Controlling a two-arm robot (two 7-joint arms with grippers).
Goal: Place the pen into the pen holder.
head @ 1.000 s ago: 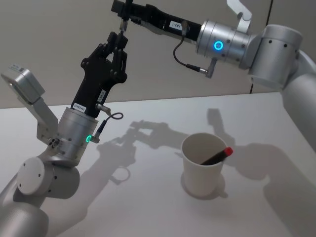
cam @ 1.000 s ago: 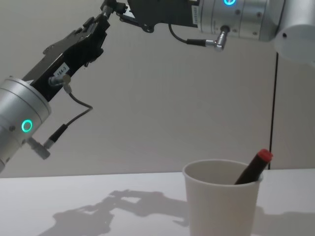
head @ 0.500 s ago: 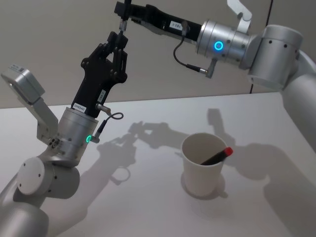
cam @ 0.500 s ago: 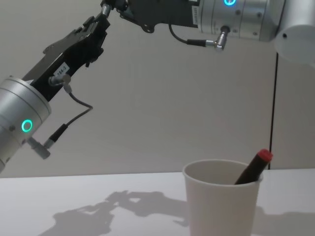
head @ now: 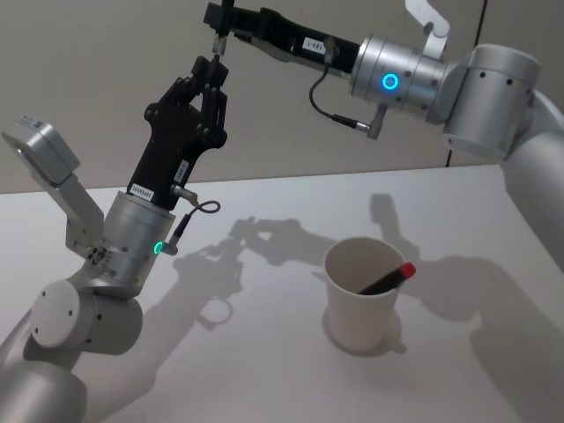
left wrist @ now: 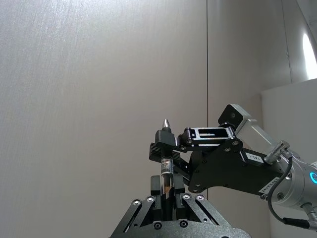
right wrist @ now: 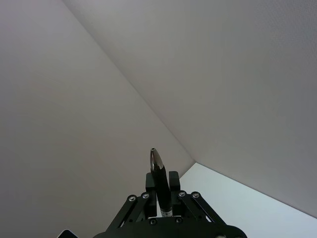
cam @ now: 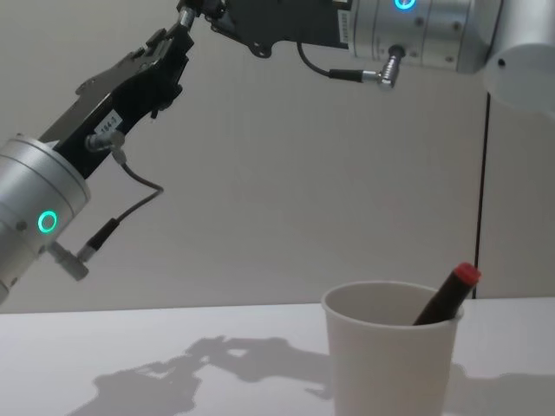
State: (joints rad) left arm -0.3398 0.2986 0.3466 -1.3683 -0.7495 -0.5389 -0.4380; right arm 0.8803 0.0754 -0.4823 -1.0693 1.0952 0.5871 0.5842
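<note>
A mid-air handover: the left gripper point(head: 214, 67) and right gripper point(head: 222, 18) both seem to have fingers clamped on the pen point(left wrist: 166, 169), high above the table point(head: 264, 361) and well apart from the pen holder point(head: 357, 313), which holds a red-capped pen point(head: 389, 279). Next, one must release so the other can carry it there.

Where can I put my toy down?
The table is bare to the right of the paper cup, and between the cup and the left arm. Up high is crowded: the left tool and right tool hold one black pen.
</note>
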